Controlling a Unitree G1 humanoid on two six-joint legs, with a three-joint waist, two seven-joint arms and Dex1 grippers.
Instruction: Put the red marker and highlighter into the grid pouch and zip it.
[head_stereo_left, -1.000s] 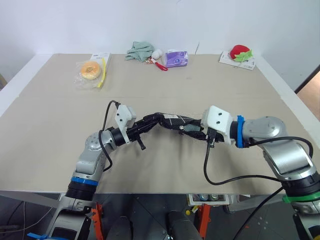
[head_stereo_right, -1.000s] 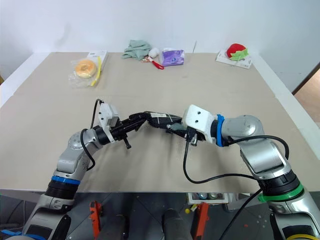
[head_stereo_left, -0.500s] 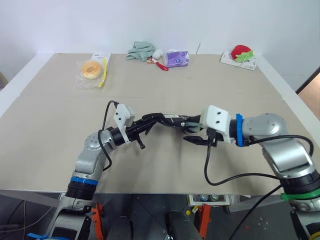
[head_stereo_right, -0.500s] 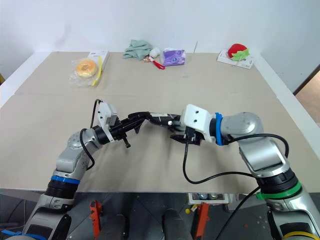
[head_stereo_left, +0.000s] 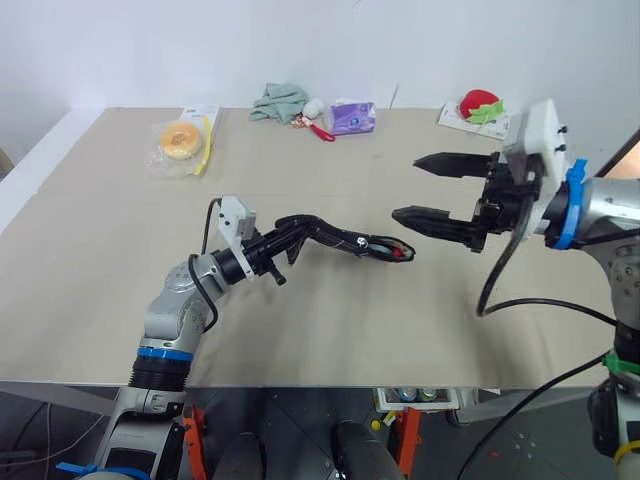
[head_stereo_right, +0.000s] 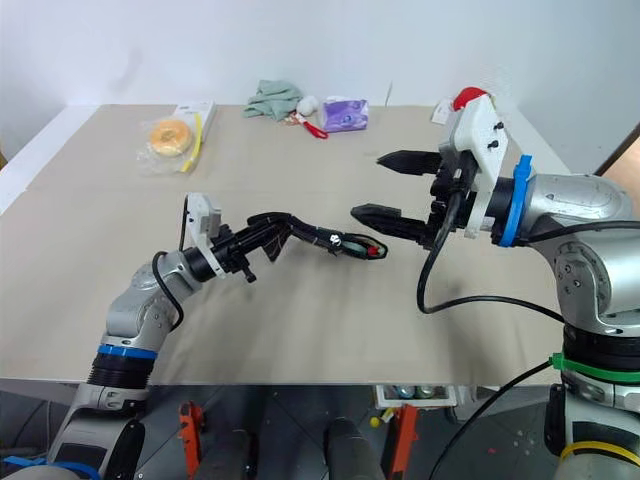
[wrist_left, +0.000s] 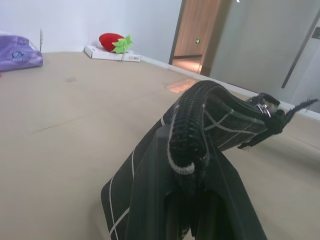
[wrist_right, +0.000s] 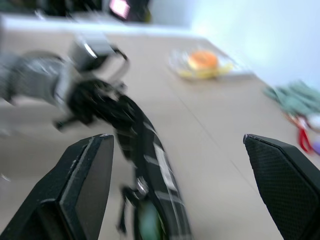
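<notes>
Pincers number two, and they are well apart: the left pincer (head_stereo_left: 292, 236) is clamped tight on one end of the single grid pouch (head_stereo_left: 345, 239), holding it up off the table (head_stereo_left: 330, 330) so it stretches out toward the robot's right, while the right pincer (head_stereo_left: 425, 190) hangs above the table beyond the pouch's free end with its two black fingers spread wide and nothing between them. At that free end a bit of red and a bit of green show in the pouch's mouth (head_stereo_right: 362, 246), one spot of each; whether these are the red marker and the highlighter I cannot tell for certain. In the left wrist view the pouch's zipper edge arches over the fingers, with one metal pull and its black cord (wrist_left: 280, 117) at the far end. Along the far edge of the table lie one bagged orange ring-shaped item (head_stereo_left: 181, 141) beside a yellow strip, one crumpled green cloth (head_stereo_left: 279, 101), one red-handled tool (head_stereo_left: 322, 131), one purple packet (head_stereo_left: 352, 117), and one red strawberry toy (head_stereo_left: 481, 104) resting on a white box.
</notes>
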